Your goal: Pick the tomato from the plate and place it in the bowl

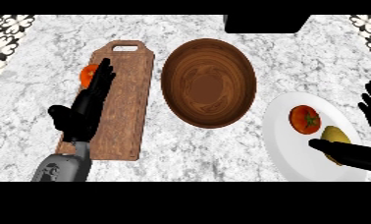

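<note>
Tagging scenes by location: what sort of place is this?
Most likely a kitchen counter: a marbled stone worktop carrying a wooden cutting board, a wooden bowl, and a white plate with a tomato on it.

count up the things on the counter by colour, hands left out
red: 1, tomato
orange: 1, round fruit half hidden behind the left hand
yellow: 1, item on the plate
brown wood: 2, bowl, cutting board
white: 1, plate
total: 6
</note>
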Tool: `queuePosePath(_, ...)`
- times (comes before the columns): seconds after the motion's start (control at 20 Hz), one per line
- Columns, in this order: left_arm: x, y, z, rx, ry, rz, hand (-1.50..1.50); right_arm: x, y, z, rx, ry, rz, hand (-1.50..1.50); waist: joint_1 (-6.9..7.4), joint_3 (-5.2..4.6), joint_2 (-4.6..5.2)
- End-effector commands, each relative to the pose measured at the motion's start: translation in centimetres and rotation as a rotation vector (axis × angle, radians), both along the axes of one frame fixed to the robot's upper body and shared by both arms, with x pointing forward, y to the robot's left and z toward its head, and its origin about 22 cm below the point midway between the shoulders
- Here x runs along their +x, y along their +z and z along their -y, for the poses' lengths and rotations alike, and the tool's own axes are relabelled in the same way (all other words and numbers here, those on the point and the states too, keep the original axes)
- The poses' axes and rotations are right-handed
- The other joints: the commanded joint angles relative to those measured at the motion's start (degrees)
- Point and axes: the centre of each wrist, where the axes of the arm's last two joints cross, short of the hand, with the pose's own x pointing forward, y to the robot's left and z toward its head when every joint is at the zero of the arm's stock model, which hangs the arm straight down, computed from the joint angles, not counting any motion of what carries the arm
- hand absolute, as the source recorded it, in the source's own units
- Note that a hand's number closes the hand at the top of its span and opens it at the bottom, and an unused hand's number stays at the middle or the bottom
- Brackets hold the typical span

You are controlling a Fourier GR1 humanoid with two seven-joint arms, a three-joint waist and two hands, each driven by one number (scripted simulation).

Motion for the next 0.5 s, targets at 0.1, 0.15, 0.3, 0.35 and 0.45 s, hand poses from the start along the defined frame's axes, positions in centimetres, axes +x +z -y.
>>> queuePosePath(0.1, 0.3, -0.1, -1.0, -0.01, 0.0, 0.002, 0.0, 1.5, -0.6, 0.3, 0.057, 0.003, -0.008, -1.5, 0.1, -0.01, 0.03)
queuePosePath(0.15, 0.0, 0.3, 1.9, -0.011, -0.021, -0.005, 0.0, 2.1, -3.4, -0.8, 0.072, -0.002, -0.014, -1.5, 0.2, 0.01, 0.05)
queuePosePath(0.3, 0.6, 1.3, 1.4, -0.008, -0.005, 0.003, 0.0, 0.2, -2.4, -1.1, 0.084, 0.001, 0.014, -1.5, 0.02, 0.0, 0.01)
queuePosePath(0.35, 0.7, -0.5, 0.8, 0.006, -0.011, -0.012, 0.0, 0.4, -3.6, -0.6, 0.096, -0.008, -0.001, -1.5, 0.01, -0.01, 0.03)
queuePosePath(0.45, 0.4, 0.8, 1.6, 0.022, -0.023, 0.018, 0.0, 0.9, -3.0, -2.6, 0.105, 0.0, -0.019, -1.5, 0.08, -0.01, 0.02)
